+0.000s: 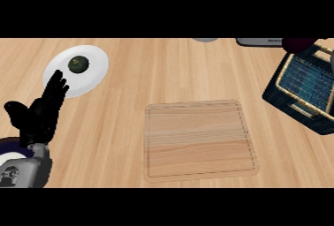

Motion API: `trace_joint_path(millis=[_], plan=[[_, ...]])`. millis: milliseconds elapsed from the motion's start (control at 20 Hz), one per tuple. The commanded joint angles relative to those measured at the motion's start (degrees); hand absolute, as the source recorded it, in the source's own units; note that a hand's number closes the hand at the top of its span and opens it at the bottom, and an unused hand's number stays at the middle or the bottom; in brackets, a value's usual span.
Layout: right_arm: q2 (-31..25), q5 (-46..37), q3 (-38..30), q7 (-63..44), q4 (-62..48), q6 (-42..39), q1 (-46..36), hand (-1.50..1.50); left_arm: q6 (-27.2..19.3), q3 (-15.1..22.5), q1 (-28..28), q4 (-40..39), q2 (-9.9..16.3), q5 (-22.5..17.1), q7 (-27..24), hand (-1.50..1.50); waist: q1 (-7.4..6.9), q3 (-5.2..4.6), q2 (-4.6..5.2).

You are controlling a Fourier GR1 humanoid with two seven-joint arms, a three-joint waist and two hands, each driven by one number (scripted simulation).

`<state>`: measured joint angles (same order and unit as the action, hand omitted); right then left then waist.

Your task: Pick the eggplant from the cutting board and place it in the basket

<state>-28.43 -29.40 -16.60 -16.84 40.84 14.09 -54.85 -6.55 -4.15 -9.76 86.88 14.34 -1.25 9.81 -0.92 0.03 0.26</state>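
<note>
so the eggplant (299, 44) is the dark purple thing up at the top right, right at the far corner of the basket (306, 88), well apart from the left hand (39, 112), which rests open at the left edge, fingers up. cutting board (199, 139) sits mid-counter. can't see the right hand.

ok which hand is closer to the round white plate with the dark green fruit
Left. The left hand rests open, fingertips overlapping the round white plate at its lower left edge. The right hand is not visible.
</note>
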Motion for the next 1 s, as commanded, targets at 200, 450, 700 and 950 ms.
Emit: trace_joint_path(millis=[200, 450, 700, 950], plan=[[-7.7, -13.5, 11.8, 8.8, -3.3, -1.7, 2.7, 1.5, -0.4, 0.0, -1.4, -1.3, -0.7, 0.9, -0.3, 0.0, 0.09, -0.58, 0.43], [-10.8, -20.7, 16.0, 12.8, -5.5, 3.2, 0.0, 1.5, -0.6, 0.9, -2.0, -1.9, -1.5, 1.7, -0.7, 0.0, -0.99, -0.05, 0.57], [-10.0, -24.7, 16.2, 15.4, -14.0, 8.3, -3.9, 1.5, 0.9, 1.0, -1.3, -0.5, -1.2, 1.0, 0.4, 0.0, -1.27, 0.03, 0.42], [-6.6, -27.6, 16.5, 11.8, -19.0, 9.6, -6.8, 1.5, 2.5, -1.0, -0.7, -0.4, -0.1, -0.3, -0.1, 0.0, -1.0, 0.0, 0.27]])
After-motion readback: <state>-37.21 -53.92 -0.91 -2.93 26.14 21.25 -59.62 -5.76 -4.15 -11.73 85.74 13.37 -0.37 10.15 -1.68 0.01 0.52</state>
